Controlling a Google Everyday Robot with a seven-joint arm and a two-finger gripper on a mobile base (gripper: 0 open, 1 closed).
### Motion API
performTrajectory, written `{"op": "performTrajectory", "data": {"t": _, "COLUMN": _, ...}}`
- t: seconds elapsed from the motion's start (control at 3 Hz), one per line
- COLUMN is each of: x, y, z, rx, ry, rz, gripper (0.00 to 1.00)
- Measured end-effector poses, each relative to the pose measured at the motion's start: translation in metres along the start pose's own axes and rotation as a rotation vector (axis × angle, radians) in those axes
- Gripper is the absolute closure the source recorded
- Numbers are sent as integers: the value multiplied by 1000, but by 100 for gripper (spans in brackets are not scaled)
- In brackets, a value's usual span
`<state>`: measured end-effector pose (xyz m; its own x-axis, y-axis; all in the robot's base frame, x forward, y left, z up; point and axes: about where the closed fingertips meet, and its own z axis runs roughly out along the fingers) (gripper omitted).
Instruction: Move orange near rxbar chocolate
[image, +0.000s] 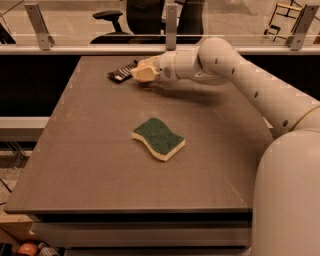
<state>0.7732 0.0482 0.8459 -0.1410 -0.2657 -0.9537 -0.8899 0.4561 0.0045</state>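
Note:
The rxbar chocolate (121, 73), a flat black bar with white print, lies at the far edge of the brown table (90, 165), left of the middle. My gripper (142, 72) reaches in from the right on the white arm (240, 70) and sits low over the table, right beside the bar's right end. The orange does not show as a separate thing; it is hidden or out of view, and the gripper's tip looks pale yellow.
A green-and-yellow wavy sponge (158, 138) lies in the middle of the table. A metal rail with posts (171, 30) runs behind the far edge, with an office chair (111, 22) beyond it. My white base (290, 195) fills the right foreground.

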Motion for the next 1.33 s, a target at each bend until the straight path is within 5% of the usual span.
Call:
{"op": "performTrajectory", "data": {"t": 0.67, "x": 0, "y": 4, "z": 5, "rx": -9, "ry": 0, "rz": 1, "gripper": 12}}
{"op": "performTrajectory", "data": {"t": 1.0, "x": 0, "y": 6, "z": 8, "rx": -14, "ry": 1, "rz": 1, "gripper": 0}}
{"op": "performTrajectory", "data": {"t": 1.33, "x": 0, "y": 6, "z": 8, "rx": -15, "ry": 1, "rz": 1, "gripper": 0}}
